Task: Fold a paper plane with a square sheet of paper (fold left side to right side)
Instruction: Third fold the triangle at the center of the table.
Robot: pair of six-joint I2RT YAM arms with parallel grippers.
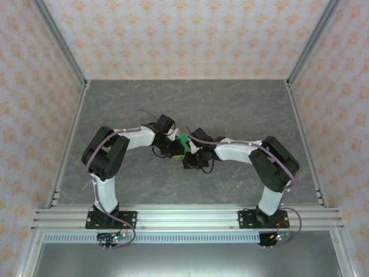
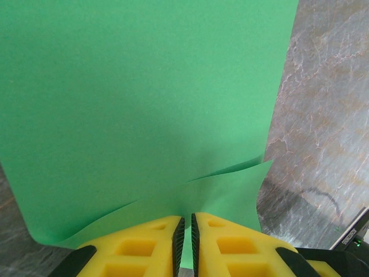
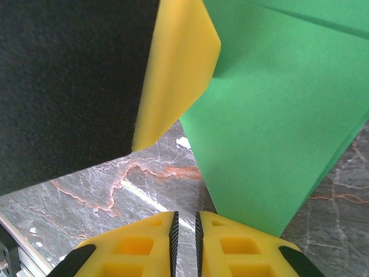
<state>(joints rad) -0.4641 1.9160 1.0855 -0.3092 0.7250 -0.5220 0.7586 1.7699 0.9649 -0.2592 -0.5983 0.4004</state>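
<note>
- The left gripper [image 2: 185,222] is seen with its yellow fingers [image 2: 138,245] pressed almost together; a strip of the green sheet of paper [image 2: 144,104] runs down into the slit between them, so the sheet is pinched at its near edge.
- Ahead of the left gripper, the sheet is spread wide to both sides of the fingertips. Two layers can be made out just above the tips: a lower flap with a curled edge lies over the larger panel behind it.
- To the right of the left gripper, past the sheet's straight edge, the grey marbled table [image 2: 323,115] is seen.
- The right gripper [image 3: 184,214] is seen with its fingers drawn close, only a thin slit left between them; grey table surface, not paper, is seen through that slit.
- Ahead and to the right of the right gripper, the sheet [image 3: 277,115] slopes down to a corner that ends just above the right-hand fingertip; whether it touches that finger cannot be told. Stacked folded edges show along its right side.
- Ahead and to the left of the right gripper, a yellow finger of the left gripper [image 3: 176,69] is laid against the sheet's upper edge.
- From above, the sheet [image 1: 183,139] is seen between the two wrists, over the middle of the table [image 1: 230,104].
</note>
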